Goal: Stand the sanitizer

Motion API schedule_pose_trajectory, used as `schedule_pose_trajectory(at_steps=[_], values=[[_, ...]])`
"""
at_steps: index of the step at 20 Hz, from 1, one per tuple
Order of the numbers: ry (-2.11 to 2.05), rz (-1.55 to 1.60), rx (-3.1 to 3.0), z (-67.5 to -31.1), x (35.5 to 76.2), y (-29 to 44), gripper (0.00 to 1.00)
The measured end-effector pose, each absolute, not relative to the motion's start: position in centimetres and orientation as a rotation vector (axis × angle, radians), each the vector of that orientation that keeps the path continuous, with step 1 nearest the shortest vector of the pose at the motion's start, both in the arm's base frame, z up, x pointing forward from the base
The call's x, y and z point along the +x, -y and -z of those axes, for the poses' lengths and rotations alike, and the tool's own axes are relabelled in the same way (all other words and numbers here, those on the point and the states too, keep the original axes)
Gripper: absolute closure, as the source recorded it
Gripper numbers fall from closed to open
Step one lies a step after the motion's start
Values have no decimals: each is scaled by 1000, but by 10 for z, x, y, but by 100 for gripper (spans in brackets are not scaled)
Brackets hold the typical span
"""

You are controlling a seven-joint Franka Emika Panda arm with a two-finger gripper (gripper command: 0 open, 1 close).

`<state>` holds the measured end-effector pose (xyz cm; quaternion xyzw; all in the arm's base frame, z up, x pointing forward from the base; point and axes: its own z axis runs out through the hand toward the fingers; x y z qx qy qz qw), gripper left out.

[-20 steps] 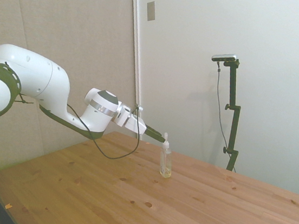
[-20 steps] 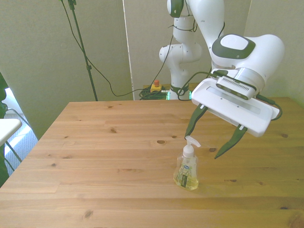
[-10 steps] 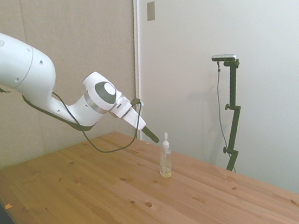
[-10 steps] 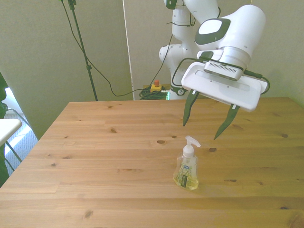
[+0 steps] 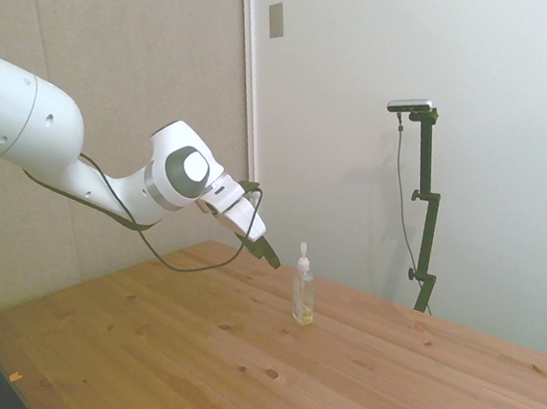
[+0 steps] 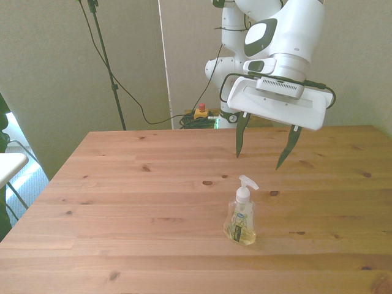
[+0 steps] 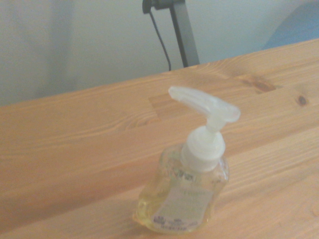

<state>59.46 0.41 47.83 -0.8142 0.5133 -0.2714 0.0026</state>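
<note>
Where the bottle [image 6: 241, 217] stands matters first: upright on its base on the wooden table [image 6: 122, 202], toward the near edge in the front view, pump nozzle [image 6: 248, 182] uppermost and pointing to the front view's right. Holds yellowish liquid behind a white label. Appears free of any support or contact.

Claw [image 6: 263, 147] open, fingers spread wide, clamped on nothing. Hangs above the table and behind the bottle in the front view, clearly apart from it; in the side view sits [image 5: 269, 254] just beside the pump, off to the picture's left and at about nozzle height.

Judged from these positions: standing step looks complete, with only clearance from the bottle left.

Risks from here:
- Slim body, small base, top-heavy pump. Any sideways brush from a finger likely tips it.
- Nozzle juts out to one side; catches easily on a passing finger.
- Base contact not sharply resolved in the wrist view [image 7: 182, 199]; possibly resting on a slight tilt, so even table vibration could topple it.
</note>
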Motion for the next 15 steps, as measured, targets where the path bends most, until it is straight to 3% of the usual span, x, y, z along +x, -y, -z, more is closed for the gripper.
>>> schedule_pose_trajectory(at_steps=[15], values=[[-1285, 376, -2775, -426, 511, -10, 0]])
